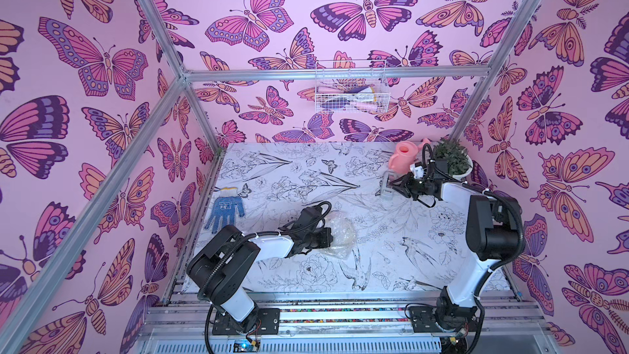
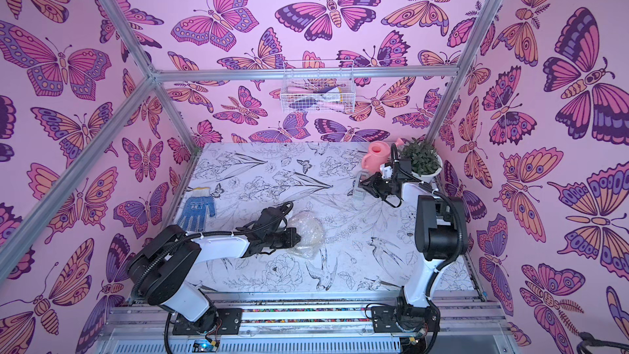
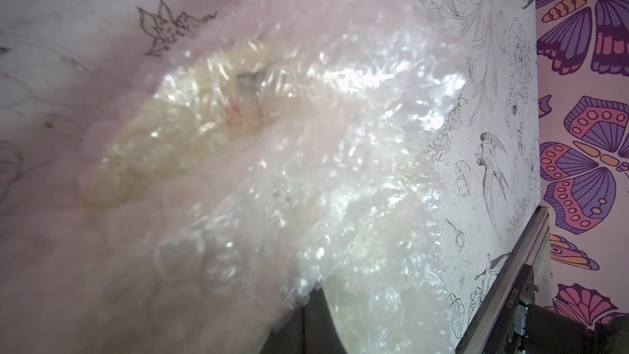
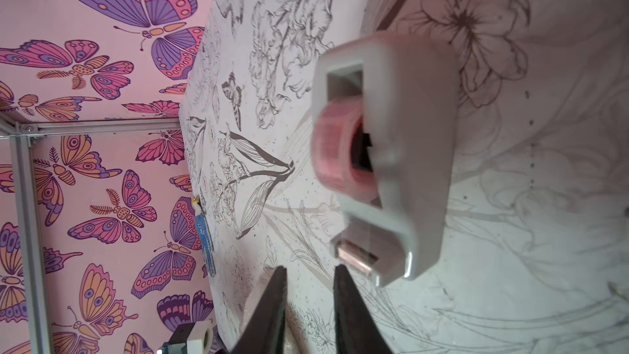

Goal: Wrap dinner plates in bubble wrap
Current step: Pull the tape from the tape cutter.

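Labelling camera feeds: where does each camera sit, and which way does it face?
Both top views: high in front, looking down on the floral-print table; left arm and right arm show.
Left wrist: arm-mounted, faces clear crinkly bubble wrap over the cream-yellow round plate; both dark fingers show.
Right wrist: arm-mounted, faces the grey tape dispenser; right gripper shows.
Shared: blue knit glove, top and right-wrist views.
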`<state>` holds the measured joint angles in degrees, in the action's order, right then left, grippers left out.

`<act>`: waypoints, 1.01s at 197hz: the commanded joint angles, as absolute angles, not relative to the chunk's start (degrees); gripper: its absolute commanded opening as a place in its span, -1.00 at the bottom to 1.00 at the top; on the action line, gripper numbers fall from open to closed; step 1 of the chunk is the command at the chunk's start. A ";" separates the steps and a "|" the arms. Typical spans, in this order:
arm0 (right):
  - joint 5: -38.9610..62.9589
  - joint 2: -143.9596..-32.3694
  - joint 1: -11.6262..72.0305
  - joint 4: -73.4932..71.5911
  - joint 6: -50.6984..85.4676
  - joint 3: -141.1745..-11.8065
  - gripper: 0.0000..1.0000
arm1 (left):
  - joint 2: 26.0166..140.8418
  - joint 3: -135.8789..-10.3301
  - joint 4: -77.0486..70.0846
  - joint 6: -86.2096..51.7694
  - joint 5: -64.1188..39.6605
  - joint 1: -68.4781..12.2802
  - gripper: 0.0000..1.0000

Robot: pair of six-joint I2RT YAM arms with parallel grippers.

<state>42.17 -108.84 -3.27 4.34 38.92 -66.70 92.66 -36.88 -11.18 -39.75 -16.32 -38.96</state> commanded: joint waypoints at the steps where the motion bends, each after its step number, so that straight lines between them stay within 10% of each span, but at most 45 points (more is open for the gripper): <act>1: 45.38 -110.49 -3.59 4.57 36.94 -69.70 -0.42 | 95.47 -33.75 -2.02 -39.93 -14.16 -38.92 -1.00; 199: 50.74 -120.59 -5.27 -1.12 41.43 -68.38 -0.44 | 95.32 -33.40 -0.90 -40.17 -14.15 -38.85 -1.00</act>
<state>51.55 -117.38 -5.80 -1.17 39.48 -68.53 92.51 -36.18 -12.19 -40.14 -16.29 -38.96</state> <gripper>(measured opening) 0.279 0.042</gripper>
